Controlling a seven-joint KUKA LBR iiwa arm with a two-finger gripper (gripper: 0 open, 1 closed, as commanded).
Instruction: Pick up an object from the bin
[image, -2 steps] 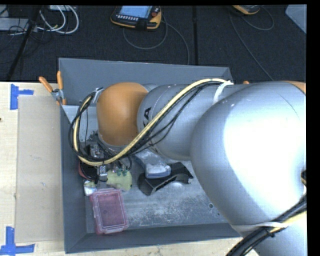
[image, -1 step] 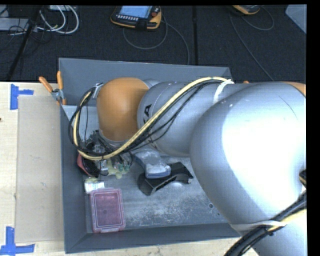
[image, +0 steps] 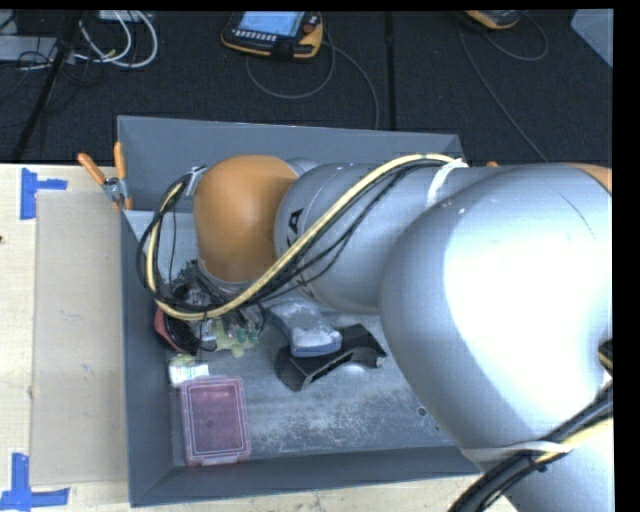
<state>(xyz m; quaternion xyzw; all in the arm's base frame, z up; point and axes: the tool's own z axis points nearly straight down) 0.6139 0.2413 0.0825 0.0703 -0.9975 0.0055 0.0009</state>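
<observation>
You are looking down on a dark floor (image: 420, 70) that is running across the top of your view. A handheld controller (image: 272, 32) with a yellow-and-black case is lying on it, and its small screen (image: 266, 22) is glowing pale blue. A thin dark cable (image: 372, 85) is looping away from it to the right. In the top left corner a bundle of white cords (image: 118, 30) is lying coiled. Towards the top right another thin cable (image: 515, 52) is curving across the floor, near an orange-edged item (image: 493, 16) that the edge of the view is cutting off.
</observation>
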